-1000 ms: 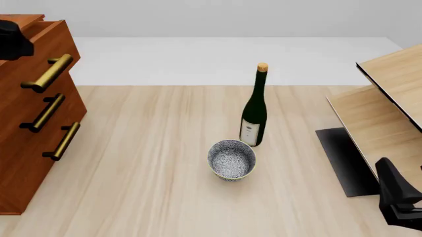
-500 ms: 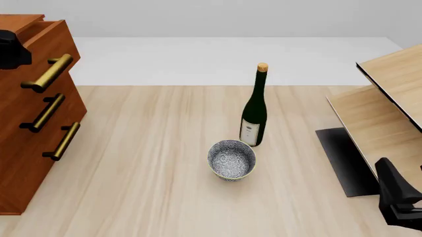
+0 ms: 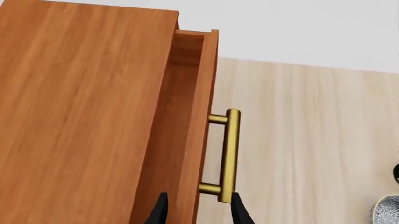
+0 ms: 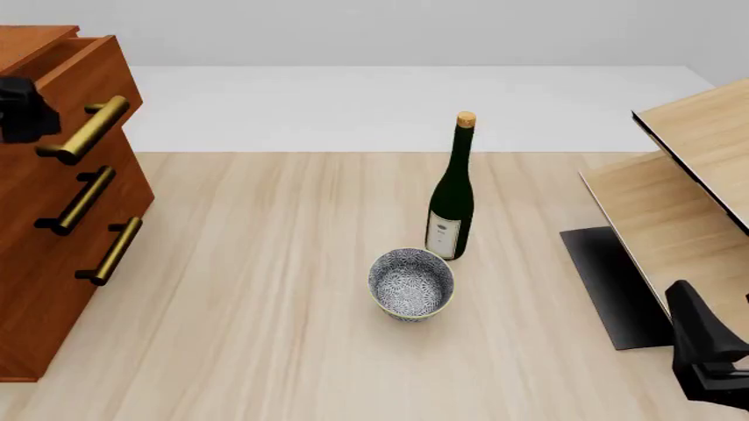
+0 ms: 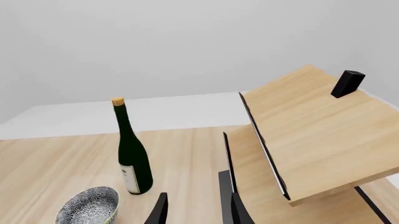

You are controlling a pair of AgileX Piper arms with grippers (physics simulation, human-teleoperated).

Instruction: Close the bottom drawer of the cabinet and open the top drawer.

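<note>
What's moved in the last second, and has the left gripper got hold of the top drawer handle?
Only the left gripper moved, sinking a little beside the top drawer. In the left wrist view its open fingers straddle the handle end, not clamped. The drawer is slightly open, as before; bottle, bowl and right gripper are unchanged.

A dark green wine bottle (image 4: 452, 203) with a cork and a pale label stands upright near the middle of the frame on the light wood counter (image 4: 269, 298). Just below and left of it sits a blue-and-white patterned bowl (image 4: 411, 283), very close to the bottle's base. At the right edge, tilted pale wood panels (image 4: 690, 189) rise above a flat black base (image 4: 609, 285).
</note>
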